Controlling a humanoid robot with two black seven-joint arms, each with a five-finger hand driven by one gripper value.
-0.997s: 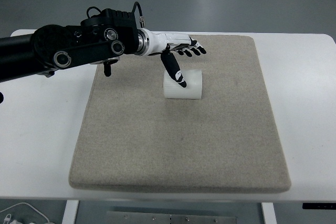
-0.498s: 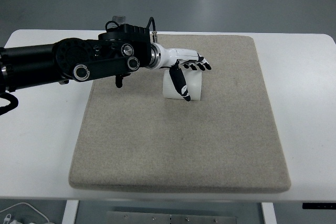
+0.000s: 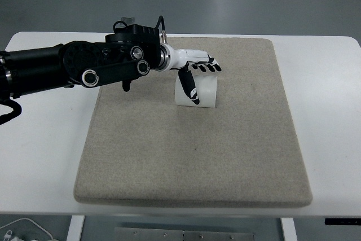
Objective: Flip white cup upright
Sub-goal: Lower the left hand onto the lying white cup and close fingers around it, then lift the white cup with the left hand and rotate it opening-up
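Observation:
A white cup (image 3: 204,92) lies on its side on the beige felt mat (image 3: 192,150), in the upper middle of the top view. My left hand (image 3: 198,78) reaches in from the left on a black arm (image 3: 73,69). Its four fingers (image 3: 210,67) lie over the cup's far side and its thumb (image 3: 189,87) reaches down across the cup's near face. The cup sits between thumb and fingers, and the hand is open around it. Part of the cup's left end is hidden behind the thumb. No right arm shows.
The mat covers most of a white table (image 3: 330,111). White cables (image 3: 22,231) lie on the floor at the bottom left, below the table's front edge. A grey floor shows beyond the table's far edge.
The left hand came down a little, still open around the cup, fingers over its far side and thumb across the front. The cup has barely shifted.

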